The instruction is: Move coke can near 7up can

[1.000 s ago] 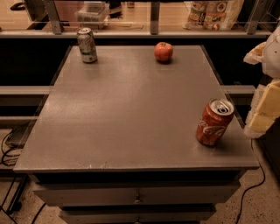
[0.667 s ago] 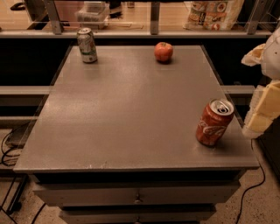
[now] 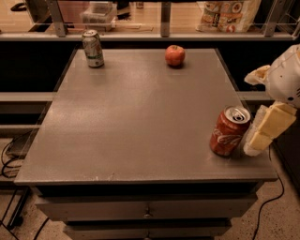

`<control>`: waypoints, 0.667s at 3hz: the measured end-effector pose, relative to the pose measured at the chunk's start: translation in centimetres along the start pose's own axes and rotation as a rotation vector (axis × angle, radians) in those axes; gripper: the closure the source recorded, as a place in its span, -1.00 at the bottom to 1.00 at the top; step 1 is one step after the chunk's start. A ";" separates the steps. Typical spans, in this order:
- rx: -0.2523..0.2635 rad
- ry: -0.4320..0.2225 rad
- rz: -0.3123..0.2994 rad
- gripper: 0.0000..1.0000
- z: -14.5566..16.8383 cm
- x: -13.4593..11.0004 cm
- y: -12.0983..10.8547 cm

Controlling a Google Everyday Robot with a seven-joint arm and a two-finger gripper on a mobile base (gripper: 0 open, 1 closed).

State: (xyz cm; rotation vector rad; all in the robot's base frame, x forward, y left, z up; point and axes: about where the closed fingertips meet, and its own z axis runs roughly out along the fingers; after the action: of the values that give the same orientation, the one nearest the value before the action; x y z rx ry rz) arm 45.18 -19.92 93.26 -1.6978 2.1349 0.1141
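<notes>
Cream-yellow pincer [image 3: 260, 133] sits at the right edge of the counter [image 3: 131, 117], low, at about the height of the can beside it. It hangs from a white rounded arm housing [image 3: 286, 75] that enters from the right border of the view. Pincer state: fully open. Its cream pads lie just right of the coke can [image 3: 228, 131], very close to the can wall; contact cannot be confirmed. Nothing seen gripped. Coke can: red, white script lettering facing front-left, silver top visible, standing on its base near the front right corner of the counter, close to the right edge. Counter surface: grey, matte, roughly square, with a small scuff at the front edge. Red apple [image 3: 175, 55] rests near the back edge, right of centre, well apart from the coke can. 7up can [image 3: 93, 48]: silver-white with green markings, upright at the back left corner, well apart from the apple and diagonally across the counter from the coke can. Below the counter top, grey drawer fronts [image 3: 145, 208] with a small central pull. Dark cables [image 3: 9, 154] lie on the floor at left; one cable [image 3: 274, 192] trails down at the right. Behind the counter, a rail with a printed snack bag [image 3: 229, 14] and a clear plastic container [image 3: 98, 14] beyond it.
</notes>
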 end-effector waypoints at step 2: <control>0.037 -0.029 0.012 -0.63 3.7 0.2 -0.6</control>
State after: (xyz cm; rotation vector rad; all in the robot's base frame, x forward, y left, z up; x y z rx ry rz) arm 46.67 -19.05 89.90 -1.6533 2.1136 0.1015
